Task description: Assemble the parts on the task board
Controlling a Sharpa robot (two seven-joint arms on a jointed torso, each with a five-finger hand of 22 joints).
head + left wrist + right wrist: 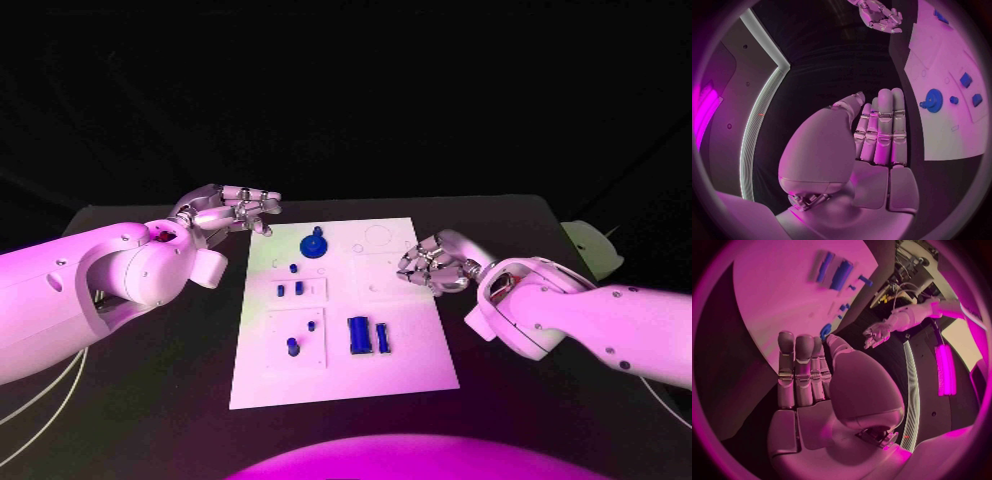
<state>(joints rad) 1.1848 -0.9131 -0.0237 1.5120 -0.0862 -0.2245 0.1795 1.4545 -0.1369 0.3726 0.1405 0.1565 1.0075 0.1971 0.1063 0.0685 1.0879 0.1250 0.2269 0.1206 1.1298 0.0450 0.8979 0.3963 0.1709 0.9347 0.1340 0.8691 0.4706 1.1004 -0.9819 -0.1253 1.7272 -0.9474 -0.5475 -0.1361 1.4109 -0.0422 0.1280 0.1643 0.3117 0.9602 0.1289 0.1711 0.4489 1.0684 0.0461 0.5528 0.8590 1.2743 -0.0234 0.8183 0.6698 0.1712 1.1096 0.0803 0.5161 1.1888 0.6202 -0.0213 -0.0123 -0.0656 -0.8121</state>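
Observation:
The white task board (411, 370) lies in the middle of the black table. A round blue gear (313, 244) sits near its far edge, small blue pieces (290, 289) lie left of centre, and a larger blue block (359, 335) with a narrow bar (384, 337) lies nearer me. My left hand (231, 210) hovers off the board's far left corner, fingers partly curled, holding nothing. My right hand (433, 266) hangs over the board's right edge, fingers curled toward the thumb and empty. The left wrist view shows my left hand (879, 132), the gear (933, 100) and my right hand (878, 15).
A pale object (594, 248) sits at the table's right edge. Dark tabletop surrounds the board (773, 295) on all sides. In the right wrist view my right hand (807, 372) points over the board, with the blue block (842, 275) and my left hand (876, 333) beyond it.

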